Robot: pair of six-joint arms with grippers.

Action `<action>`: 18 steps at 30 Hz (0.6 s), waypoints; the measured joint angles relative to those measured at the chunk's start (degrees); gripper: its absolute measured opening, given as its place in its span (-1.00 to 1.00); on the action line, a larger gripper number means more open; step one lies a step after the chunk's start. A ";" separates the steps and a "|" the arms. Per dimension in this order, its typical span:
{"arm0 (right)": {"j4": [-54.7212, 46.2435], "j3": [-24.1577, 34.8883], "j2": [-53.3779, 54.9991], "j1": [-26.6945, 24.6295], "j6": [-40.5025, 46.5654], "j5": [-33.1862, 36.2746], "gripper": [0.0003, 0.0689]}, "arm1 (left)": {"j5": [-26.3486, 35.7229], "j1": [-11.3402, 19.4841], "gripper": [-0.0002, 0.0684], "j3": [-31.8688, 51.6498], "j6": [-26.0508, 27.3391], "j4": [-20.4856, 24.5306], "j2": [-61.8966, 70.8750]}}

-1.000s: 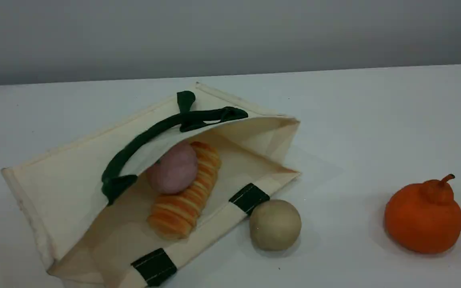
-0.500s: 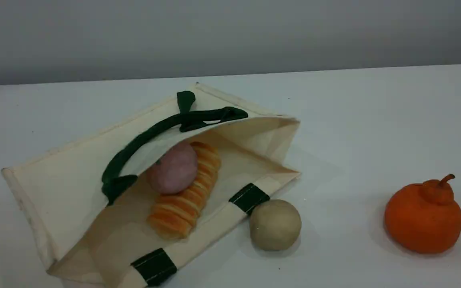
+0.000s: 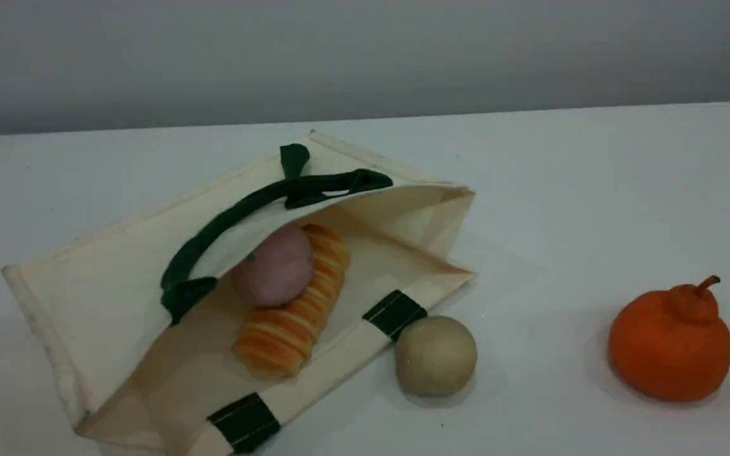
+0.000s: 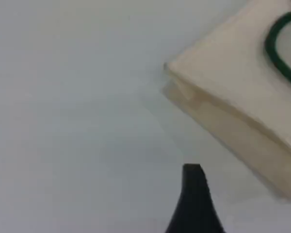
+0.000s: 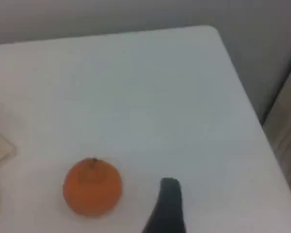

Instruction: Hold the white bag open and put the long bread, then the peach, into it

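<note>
The white bag is lying on its side on the worktop, mouth gaping, with the long bread resting inside and the peach sitting against it. Left gripper and right gripper are both hovering spread wide, gripping nothing.

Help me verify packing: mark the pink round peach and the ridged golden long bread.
Pink round peach [image 3: 274, 269], scene view, rounded front.
Ridged golden long bread [image 3: 286, 329], scene view, near ridged half.
</note>
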 joint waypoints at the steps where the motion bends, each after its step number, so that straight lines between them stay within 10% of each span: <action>1: 0.07 0.00 -0.70 -0.27 0.00 0.01 0.72 | 0.00 0.00 0.38 0.00 0.00 0.07 -0.65; 18: 0.61 -0.05 -1.80 1.16 0.00 -0.02 0.72 | 0.04 -1.33 0.38 0.00 0.00 0.11 -4.78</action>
